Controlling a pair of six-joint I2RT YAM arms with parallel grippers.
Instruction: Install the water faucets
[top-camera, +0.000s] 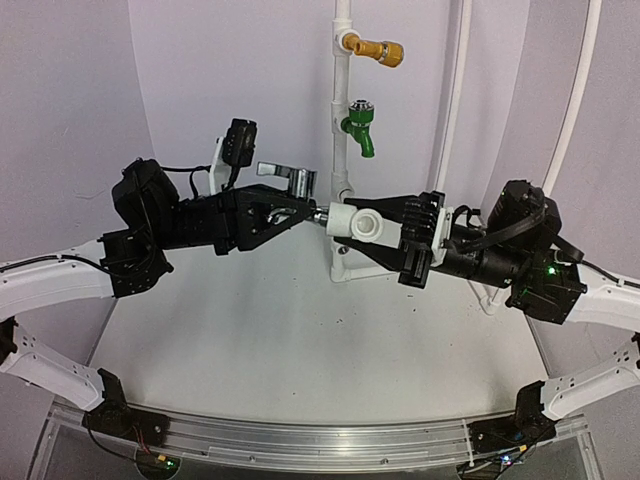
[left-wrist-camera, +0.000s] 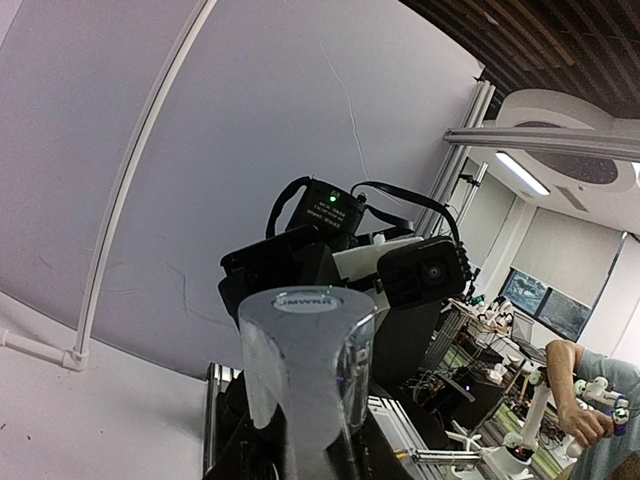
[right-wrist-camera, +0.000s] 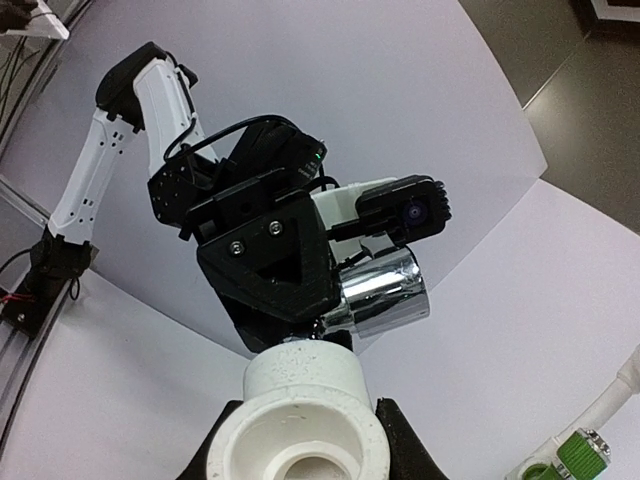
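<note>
**Ops:** Grip status?

**Me:** Left fingers (top-camera: 272, 222) clenched on the metal tap (top-camera: 292, 180), lever handle on top, pointing back toward my left arm. Right fingers (top-camera: 405, 208) clamped on the white fitting (top-camera: 358, 224). Neither set is released.

**Ops:** Where are the parts?

**Me:** Both are in the air between my arms, well above the surface (top-camera: 300, 340). The tap's stem end meets the fitting's end. From my right wrist, the tap (right-wrist-camera: 385, 290) sits right behind the fitting (right-wrist-camera: 300, 400). I can't tell how far in it is, or whether any thread has caught.

**Ops:** Risks?

**Me:** The main one is cross-threading. If the two axes are off, plastic loses against metal. Second, the tap is shiny, so any torque could spin it inside my left fingers rather than in the socket. Third, a loosened grip before the joint holds means a piece drops to the surface.

**Ops:** Clearance?

**Me:** Tight. The white pipe riser (top-camera: 343, 100) stands just behind the joint, with the green tap (top-camera: 360, 128) and the yellow-brass tap (top-camera: 380, 50) higher up on it. A push from the right side could knock the fitting into the riser.
</note>
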